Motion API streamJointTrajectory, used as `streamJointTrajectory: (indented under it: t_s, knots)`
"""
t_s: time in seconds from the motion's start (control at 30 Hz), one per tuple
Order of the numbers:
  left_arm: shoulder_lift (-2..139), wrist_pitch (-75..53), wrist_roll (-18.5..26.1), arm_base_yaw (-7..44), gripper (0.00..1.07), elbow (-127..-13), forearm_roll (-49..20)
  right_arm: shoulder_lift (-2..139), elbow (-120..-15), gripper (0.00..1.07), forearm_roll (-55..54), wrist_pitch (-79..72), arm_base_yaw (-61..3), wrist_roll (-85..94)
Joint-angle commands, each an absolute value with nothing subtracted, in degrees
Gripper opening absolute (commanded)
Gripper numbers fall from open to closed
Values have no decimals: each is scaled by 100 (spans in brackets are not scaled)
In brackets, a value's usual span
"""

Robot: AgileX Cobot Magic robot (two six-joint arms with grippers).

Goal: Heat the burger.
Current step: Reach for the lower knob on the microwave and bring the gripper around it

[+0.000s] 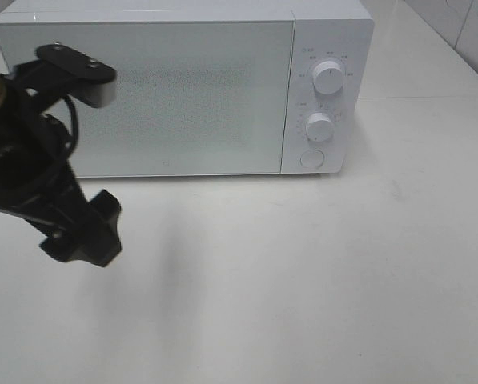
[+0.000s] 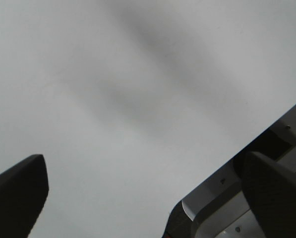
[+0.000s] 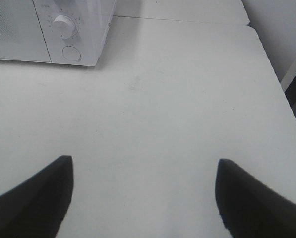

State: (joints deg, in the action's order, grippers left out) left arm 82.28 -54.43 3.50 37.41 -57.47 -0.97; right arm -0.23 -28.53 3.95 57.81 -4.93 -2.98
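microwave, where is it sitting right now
In the exterior high view the microwave stands at the back of the white table, door shut, its dials toward the view's right.

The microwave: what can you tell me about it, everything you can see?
The microwave is a white, glossy box standing upright at the back of the white table. Its wide door is shut, with a speckled grey window that hides the inside. Right of the door, a panel carries an upper knob and a lower knob, both round and white, and a round button beneath. Only the table is seen touching it.
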Motion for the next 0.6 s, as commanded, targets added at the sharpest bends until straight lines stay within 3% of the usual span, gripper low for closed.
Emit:
streamJointTrajectory:
  t_s: [0.03, 0.1, 0.13, 0.2, 0.23, 0.27, 0.3, 0.4, 0.6]
  knots:
    - [8016, -5701, 350, 3346, 100, -5741, -223, -172, -2853, 76, 395, 5701, -476, -264]
    - [7918, -5758, 367, 3191, 100, -5741, -246, -172, -2853, 76, 395, 5701, -476, -258]
    - [7712, -5896, 401, 2767, 100, -5741, -321, -172, -2853, 76, 395, 5701, -476, -258]
    - [7626, -5987, 418, 2555, 100, -5741, -350, -172, -2853, 76, 395, 5701, -476, -258]
    - [7437, -6159, 435, 2166, 100, -5741, -390, -172, -2853, 76, 395, 5701, -476, -258]
    - [7437, -6159, 435, 2166, 100, -5741, -390, -172, -2853, 76, 395, 5701, -476, -258]
    - [7219, -6348, 441, 1782, 100, -5741, -413, -172, -2853, 76, 395, 5701, -476, -258]
    - [6898, -6578, 435, 1272, 100, -5741, -435, -172, -2853, 76, 395, 5701, -476, -258]
    - [6228, -6784, 344, 722, 100, -5741, -607, -172, -2853, 76, 395, 5701, -476, -258]
